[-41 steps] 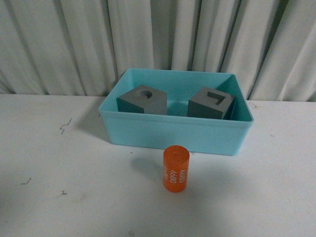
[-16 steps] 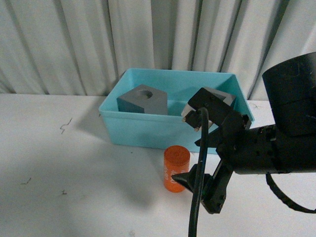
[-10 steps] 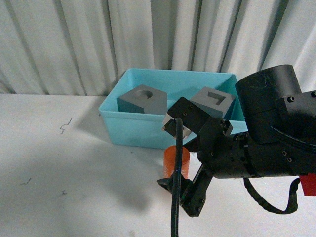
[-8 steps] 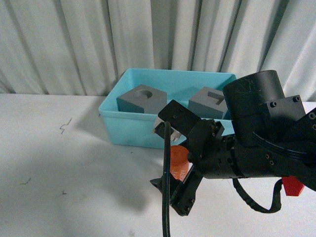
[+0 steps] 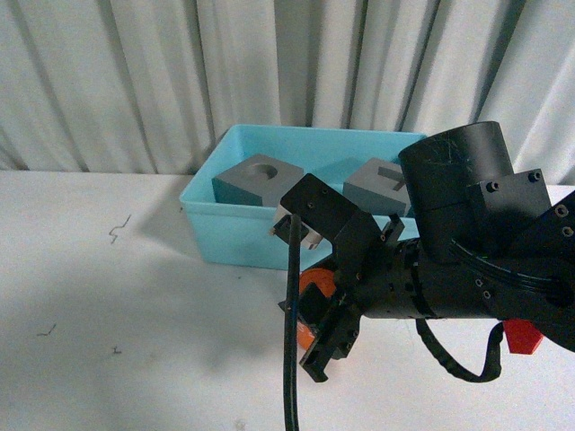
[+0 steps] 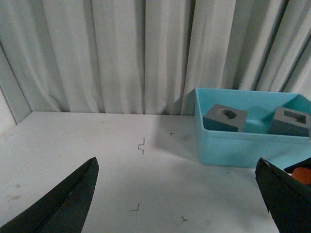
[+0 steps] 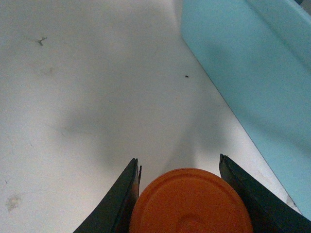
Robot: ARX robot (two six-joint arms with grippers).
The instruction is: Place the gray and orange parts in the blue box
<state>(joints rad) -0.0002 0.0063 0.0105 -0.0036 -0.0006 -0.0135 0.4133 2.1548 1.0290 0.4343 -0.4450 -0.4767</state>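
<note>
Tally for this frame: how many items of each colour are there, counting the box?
Gray cubes: 2, both inside the box
Orange cylinder: 1, outside the box
Blue box: 1
Total: 4

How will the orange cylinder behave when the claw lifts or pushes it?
The orange cylinder looks solid, so probably stiff. Its smooth round side may slip in the right claw. It stands upright on the table; a push might tip it, then it could roll.
</note>
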